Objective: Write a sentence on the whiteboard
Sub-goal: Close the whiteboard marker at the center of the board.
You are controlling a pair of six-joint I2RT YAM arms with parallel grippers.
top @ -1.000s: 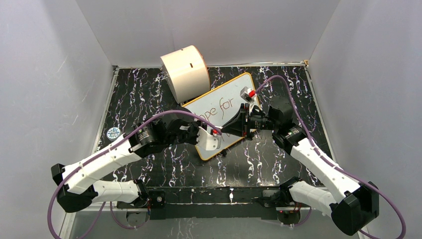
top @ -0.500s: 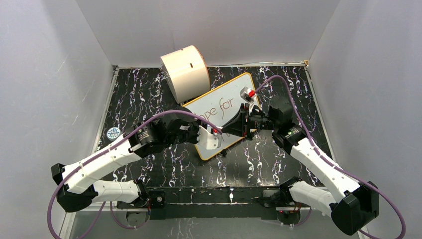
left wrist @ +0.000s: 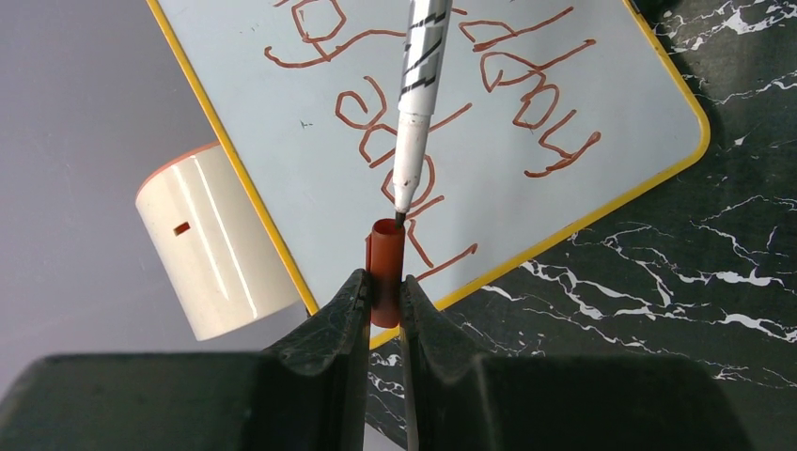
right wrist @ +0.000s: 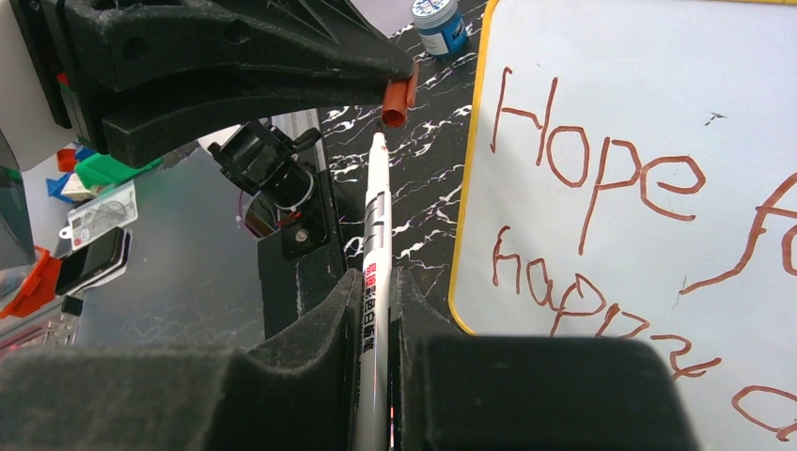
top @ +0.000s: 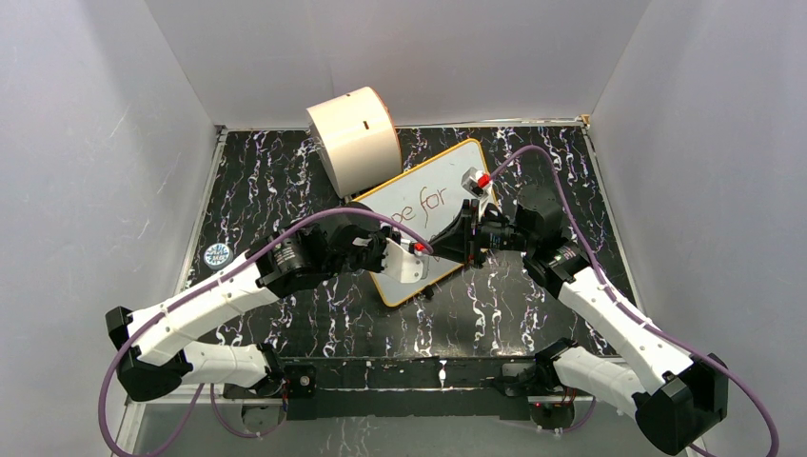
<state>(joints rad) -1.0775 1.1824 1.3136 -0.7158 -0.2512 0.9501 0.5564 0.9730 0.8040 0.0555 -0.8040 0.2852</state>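
Two grippers meet over the near-left part of the whiteboard [top: 433, 186] [left wrist: 282, 141] [right wrist: 752, 94]. The board lies flat on the black marbled worktop [top: 257, 181], ctr to far right, turned askew w/ one corner toward the far right. It has a thin orange-tan rim & rounded corners.

Left gripper [top: 406, 251] [left wrist: 383, 287] comes in from the left, jaws narrow, pinched on a red-brown cap [top: 418, 247] [left wrist: 385, 268] [right wrist: 399, 99]. The cap's open mouth faces the right arm.

Right gripper [top: 445, 244] [right wrist: 376, 282] comes in from the right, jaws narrow too, clamped round the barrel of a white marker [left wrist: 418, 85] [right wrist: 376, 216] w/ black print. The marker tip sits right at the cap's mouth. Can't tell if it's inside or only at the rim. Cap & marker hang over the board's near-left edge.

Sentence [top: 419, 202] [left wrist: 536, 103] [right wrist: 601, 188] is on the board in thin red-brown hand lettering, 2 lines. "Hope for" runs along the far line. "happy" + one more word run along the near line. That last word is out of the picture in the left wrist view & cut off in the right wrist view.

Cream drum [top: 354, 140] [left wrist: 211, 249] lies on its side at the far left, just beside the board's far-left edge, w/ a small slot in its wall. Small blue-and-white pot [top: 217, 254] [right wrist: 439, 21] stands near the left edge of the worktop, well apart from the board.
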